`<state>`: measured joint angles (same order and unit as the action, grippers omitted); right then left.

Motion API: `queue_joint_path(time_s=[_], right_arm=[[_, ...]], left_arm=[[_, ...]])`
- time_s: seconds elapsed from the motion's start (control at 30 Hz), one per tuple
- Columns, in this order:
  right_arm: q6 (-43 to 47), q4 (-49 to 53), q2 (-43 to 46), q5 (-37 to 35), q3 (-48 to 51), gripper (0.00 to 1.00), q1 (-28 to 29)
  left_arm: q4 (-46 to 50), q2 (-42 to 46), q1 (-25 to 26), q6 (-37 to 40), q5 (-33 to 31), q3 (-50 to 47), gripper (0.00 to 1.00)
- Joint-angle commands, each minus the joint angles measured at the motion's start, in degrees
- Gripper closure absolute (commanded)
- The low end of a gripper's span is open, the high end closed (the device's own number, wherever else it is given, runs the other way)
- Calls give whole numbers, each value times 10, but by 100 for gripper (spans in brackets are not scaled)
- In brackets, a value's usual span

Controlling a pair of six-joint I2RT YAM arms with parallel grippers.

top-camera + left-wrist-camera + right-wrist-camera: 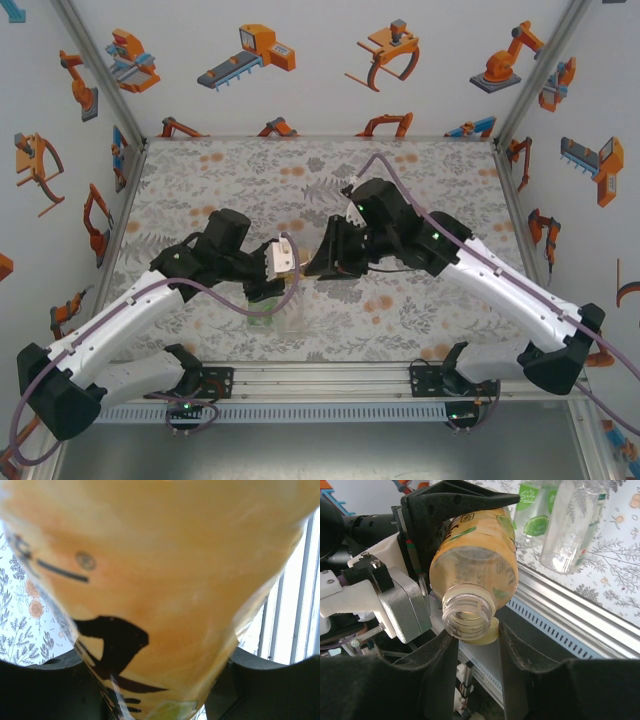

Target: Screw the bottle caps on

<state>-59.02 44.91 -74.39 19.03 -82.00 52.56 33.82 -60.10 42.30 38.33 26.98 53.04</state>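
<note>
Right wrist view, Jo: how does the right gripper (478,636) stand?

Closed on the yellowish cap (491,632), Sam. The cap sits between its two dark fingers, low in the view.

And the bottle?

The amber bottle (475,555) lies tilted with its open threaded neck toward the camera, just in front of the cap. Whether the rim touches the cap I cannot tell.

What holds it?

The left gripper (155,680), clamped across the body. In the left wrist view the yellow label with its dark characters is pressed between the two fingers.

Further out?

A green-labelled bottle (533,510) and a clear bottle (568,530) lie side by side on the floral table (615,575), near its metal edge rail (555,607), beyond the amber one. From the top camera the two grippers meet nose to nose above the near middle of the table, with the arms angling in from either side.
</note>
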Motion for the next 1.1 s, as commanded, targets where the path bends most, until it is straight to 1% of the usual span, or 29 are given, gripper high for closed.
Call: queue_joint_path(time_s=[0.0,0.07,0.13,0.27,0.4,0.5,0.63,0.7,0.87,0.97,1.07], right_arm=[[48,75,-7,-49,-53,100,0],[91,110,1,-79,-61,100,-2],[108,149,8,-94,-58,100,-20],[136,185,16,-72,-22,100,-73],[184,204,15,-44,45,100,-144],[228,206,7,-56,101,100,-185],[279,182,-17,-92,167,100,-228],[300,152,-35,-92,201,100,-250],[334,90,-99,-88,252,100,-292],[341,50,-140,-91,263,100,-305],[341,20,-171,-121,269,100,-308]], left_arm=[[-33,3,10,16,33,16,100],[-39,4,9,11,25,12,100],[-44,7,9,4,15,9,100],[-54,15,10,-5,-2,2,100],[-60,14,10,-12,-12,3,100],[-60,11,10,-15,-12,6,100],[-61,1,10,-29,-12,16,100],[-67,-2,10,-38,-13,20,100],[-81,-11,10,-46,-12,27,100],[-82,-19,10,-44,-11,34,100],[-81,-28,10,-44,-7,43,100]])
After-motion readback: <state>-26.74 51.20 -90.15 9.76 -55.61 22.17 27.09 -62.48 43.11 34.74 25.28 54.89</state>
